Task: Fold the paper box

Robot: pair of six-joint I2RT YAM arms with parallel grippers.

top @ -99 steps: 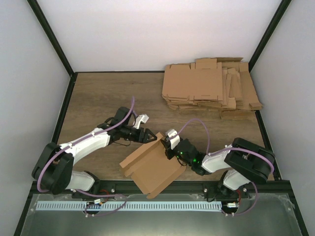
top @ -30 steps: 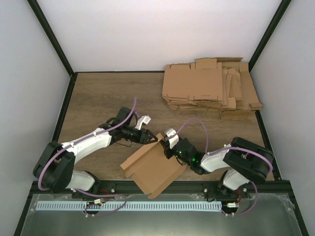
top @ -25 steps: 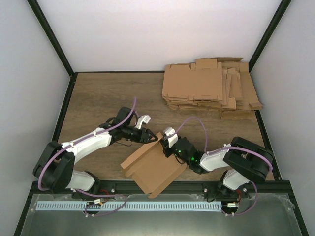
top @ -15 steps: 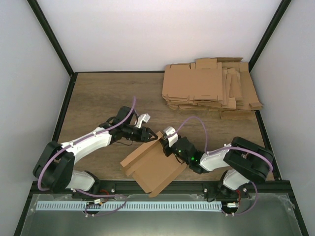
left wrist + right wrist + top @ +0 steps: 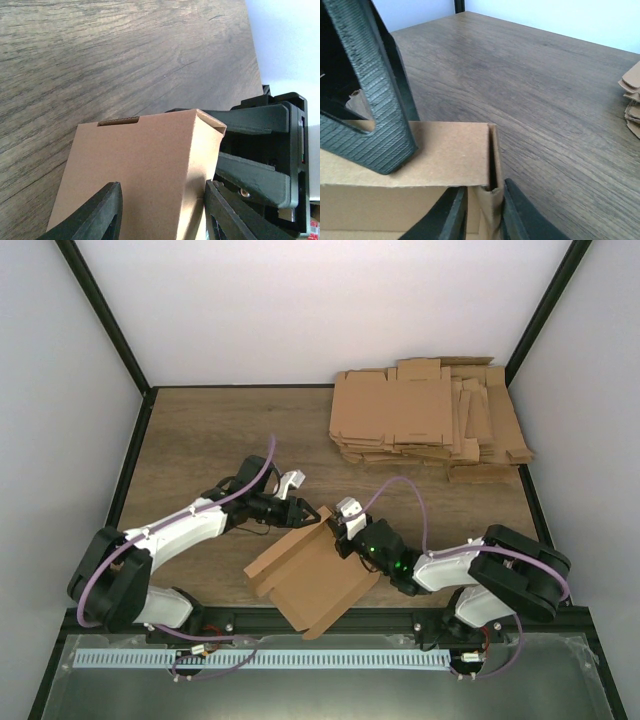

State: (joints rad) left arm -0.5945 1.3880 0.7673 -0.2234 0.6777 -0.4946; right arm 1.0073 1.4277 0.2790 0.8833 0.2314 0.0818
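The paper box lies partly folded at the near edge of the table, between the two arms, with one end wall raised. My left gripper is open at its far corner, jaws wide and straddling the folded end wall. One of its ribbed fingers rests on top of that wall. My right gripper is slightly open around the box's doubled side wall at the same corner. In the left wrist view my left gripper has the right gripper's black body just beyond the box.
A pile of flat brown cardboard blanks lies at the back right, and its edge shows in the right wrist view. Bare wooden table spreads to the back left. Black frame posts and white walls close in the sides.
The right arm has shifted slightly, its elbow moving right and its gripper edging along the box corner. The left gripper has stayed almost still. The box has barely moved.
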